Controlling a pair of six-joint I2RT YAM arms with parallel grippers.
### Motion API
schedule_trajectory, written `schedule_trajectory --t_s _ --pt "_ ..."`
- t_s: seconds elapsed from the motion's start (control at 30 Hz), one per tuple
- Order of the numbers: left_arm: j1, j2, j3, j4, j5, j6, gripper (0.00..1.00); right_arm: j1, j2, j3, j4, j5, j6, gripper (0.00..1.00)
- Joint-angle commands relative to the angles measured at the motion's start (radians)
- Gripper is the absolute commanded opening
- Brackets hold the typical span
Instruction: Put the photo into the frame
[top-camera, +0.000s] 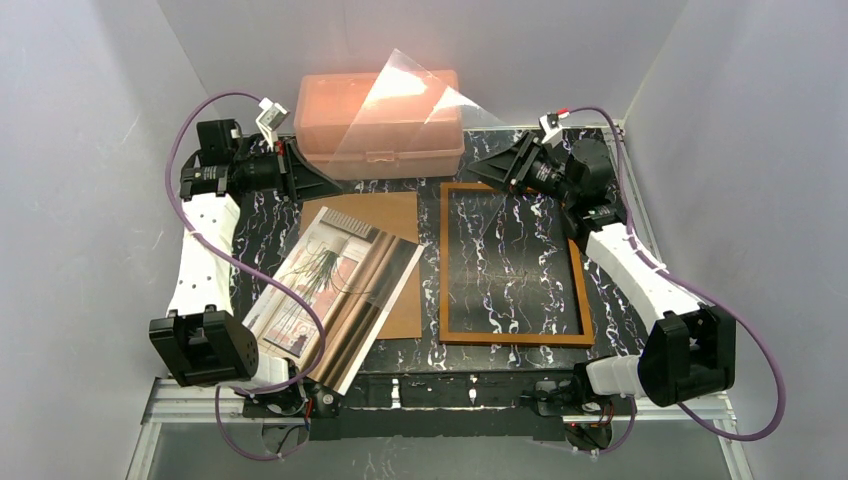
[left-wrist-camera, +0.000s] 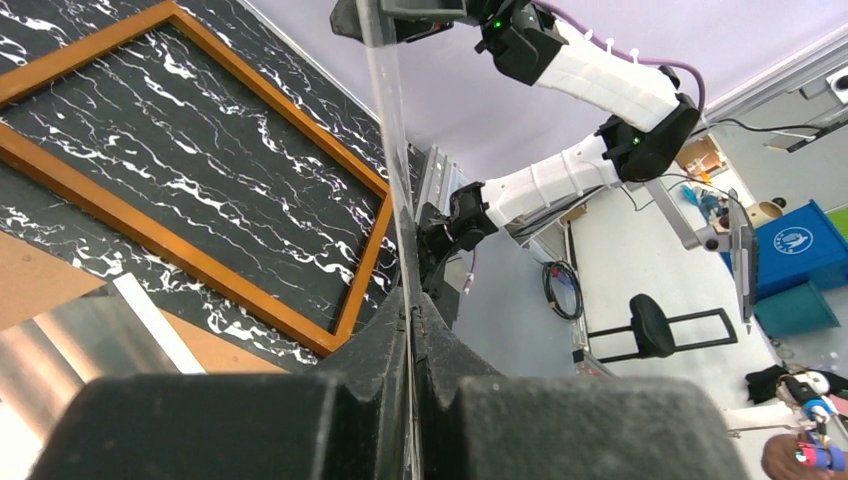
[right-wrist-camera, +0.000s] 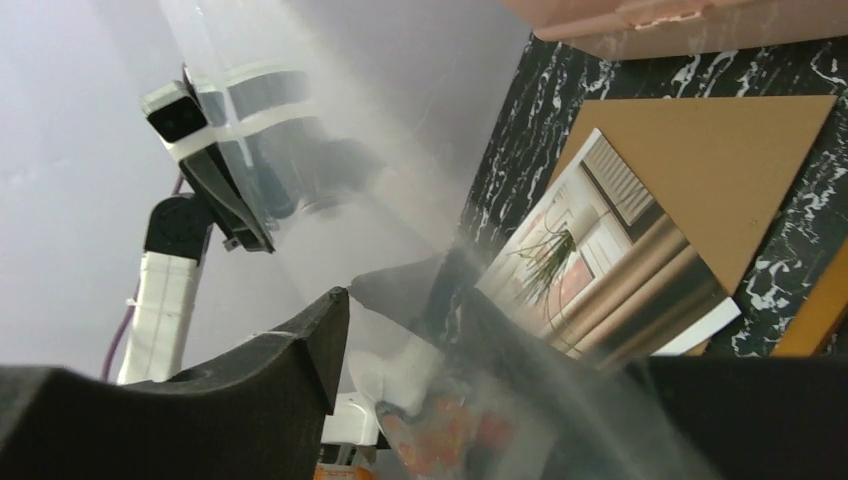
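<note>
1. Top view: the left claw (top-camera: 300, 172) pinches the clear sheet (top-camera: 410, 95) aloft. The photo (top-camera: 335, 290) lies on the bench (top-camera: 420, 350) base-side of it, and the frame (top-camera: 510, 339) lies base-side of the right claw (top-camera: 497, 170).
2. Left wrist: this claw (left-wrist-camera: 410, 330) is clamped on the sheet's edge, so hold it level.
3. Right wrist: this claw (right-wrist-camera: 490, 340) gapes around the sheet. It should close squarely before moving.

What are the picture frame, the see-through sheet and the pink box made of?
The frame looks like wood: orange-brown, smooth, fairly matte. The sheet seems to be thin clear plastic, glossy: there is glare on it and the box shows through it. The box looks like translucent pink plastic, with moulded clasps.
</note>
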Motion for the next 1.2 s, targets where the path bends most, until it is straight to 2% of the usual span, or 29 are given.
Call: schedule_trajectory --t_s 0.0,0.03,0.07,0.13,0.17,0.2,0.3,0.5,0.7,0.93,1.1,1.17 --pt "0.002 -0.009 -0.009 0.138 -0.007 -0.169 0.00 0.002 -0.029 -0.053 0.130 0.008 0.023 0.56" --pt "0.002 -0.027 -0.055 0.277 -0.032 -0.283 0.00 0.002 -0.027 -0.069 0.161 0.008 0.043 0.58" --pt "0.006 -0.054 -0.127 0.517 -0.072 -0.514 0.00 0.001 -0.023 -0.086 0.188 0.009 0.063 0.60" --pt "0.033 -0.112 -0.326 1.135 -0.197 -0.966 0.00 0.002 -0.011 -0.115 0.243 0.006 0.105 0.61" --pt "0.044 -0.119 -0.392 1.323 -0.252 -1.090 0.00 0.004 -0.003 -0.131 0.277 0.004 0.128 0.61" --pt "0.048 -0.109 -0.408 1.388 -0.274 -1.150 0.00 0.004 0.002 -0.148 0.313 0.004 0.153 0.61" --pt "0.044 -0.059 -0.389 1.425 -0.299 -1.237 0.00 0.007 0.010 -0.173 0.349 0.011 0.183 0.62" --pt "0.044 -0.073 -0.413 1.435 -0.362 -1.244 0.00 0.033 0.029 -0.159 0.335 0.021 0.158 0.69" --pt "0.042 -0.077 -0.421 1.465 -0.381 -1.286 0.00 0.094 0.082 -0.147 0.393 0.043 0.171 0.69" --pt "0.042 -0.078 -0.435 1.472 -0.410 -1.307 0.00 0.140 0.095 -0.145 0.461 0.055 0.210 0.57" --pt "0.028 -0.076 -0.461 1.468 -0.395 -1.291 0.00 0.138 0.055 -0.132 0.427 0.084 0.174 0.40" --pt "0.007 -0.078 -0.475 1.405 -0.373 -1.236 0.00 0.136 0.039 -0.105 0.363 0.090 0.139 0.30"
